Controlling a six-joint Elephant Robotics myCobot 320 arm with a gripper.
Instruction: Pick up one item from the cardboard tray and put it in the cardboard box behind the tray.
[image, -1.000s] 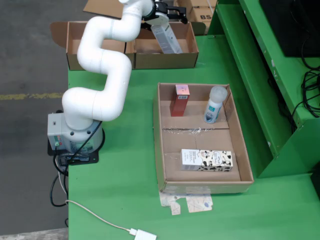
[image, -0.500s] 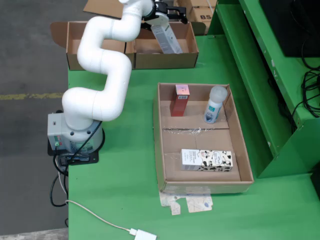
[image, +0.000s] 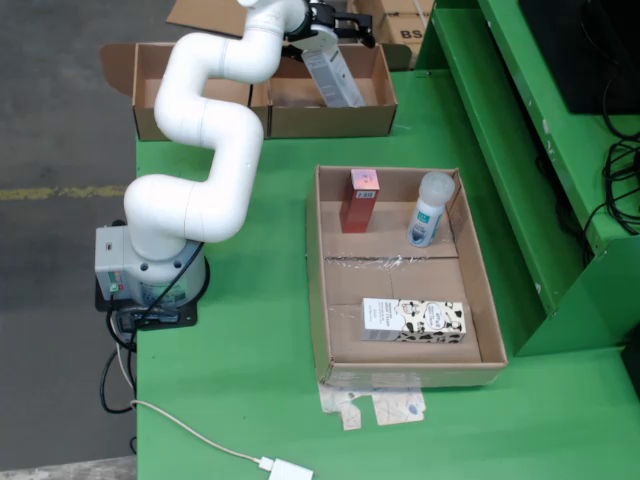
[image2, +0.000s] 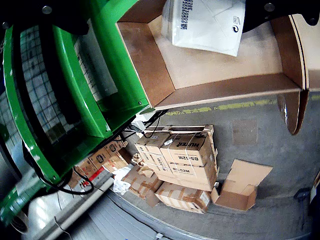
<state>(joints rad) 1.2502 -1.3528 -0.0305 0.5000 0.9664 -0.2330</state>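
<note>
- The gripper (image: 325, 24) clamps a white packet (image: 333, 76), tilted over the cardboard box (image: 330, 120).
- At 5 o'clock on the worktop (image: 250, 360), the cardboard tray (image: 320, 300) holds three items.

Arm (image: 205, 130): smooth white plastic shells, a soft sheen along the curves at the left of the fixed view.
Table (image: 250, 380): green painted surface, even and matt.
Cardboard tray (image: 320, 300): plain brown corrugated card, dull; a strip of clear shiny tape ran across its floor.
Cardboard box (image: 330, 120): same matt brown card at the top of the frame; in the gripper view its inner walls (image2: 150, 65) looked smooth and pale.
Held pack (image2: 207, 22): white, smooth, printed wrapper, slightly glossy.
Red carton (image: 359, 200): printed card, mild gloss.
Bottle (image: 431, 208): white plastic, smooth.
Cow-print carton (image: 414, 320): coated printed card.
Floor (image: 60, 100): rough grey concrete.
</note>
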